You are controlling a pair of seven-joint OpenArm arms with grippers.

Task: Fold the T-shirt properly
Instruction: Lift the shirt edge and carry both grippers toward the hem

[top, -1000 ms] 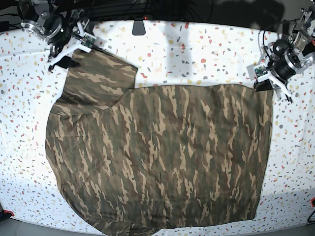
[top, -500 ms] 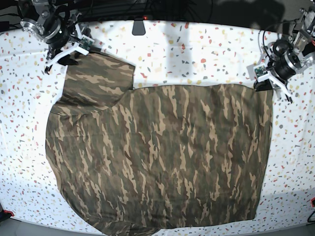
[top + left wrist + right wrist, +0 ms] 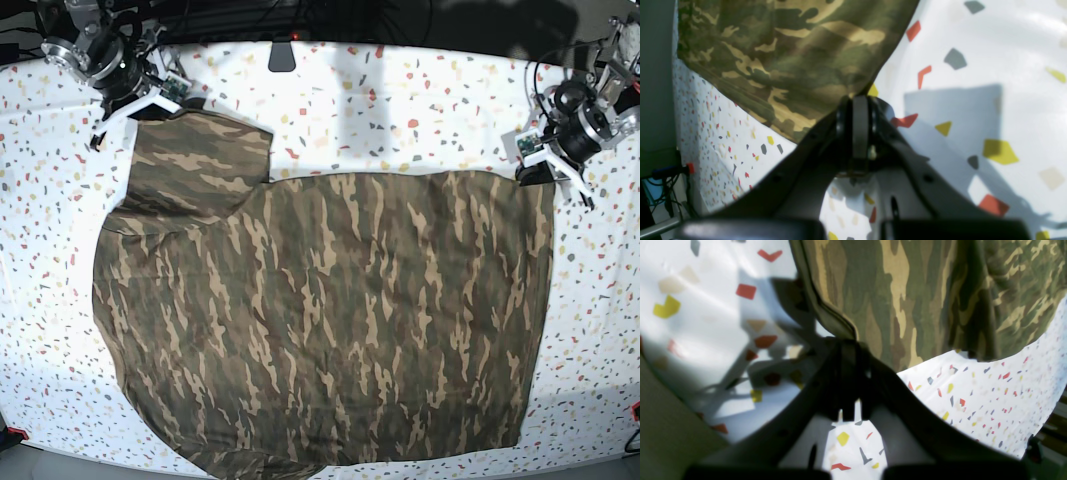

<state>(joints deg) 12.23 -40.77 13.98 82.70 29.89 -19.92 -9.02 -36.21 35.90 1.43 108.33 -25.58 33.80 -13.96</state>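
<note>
Jaws of both grippers pinch corners of the T-shirt (image 3: 320,320).

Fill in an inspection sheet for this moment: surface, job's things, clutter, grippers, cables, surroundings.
Surface: white cloth speckled with red, yellow and grey covers the table.
Job's things: camouflage-print short-sleeved T-shirt spread flat, one sleeve toward the far corner.
Clutter: small dark object at the far edge, unidentifiable.
Grippers: left gripper jaws shut on the sleeve's hem; right gripper jaws shut on the T-shirt's corner.
Cables: black cables loop by the left arm.
Surroundings: dark, beyond the far edge.
</note>
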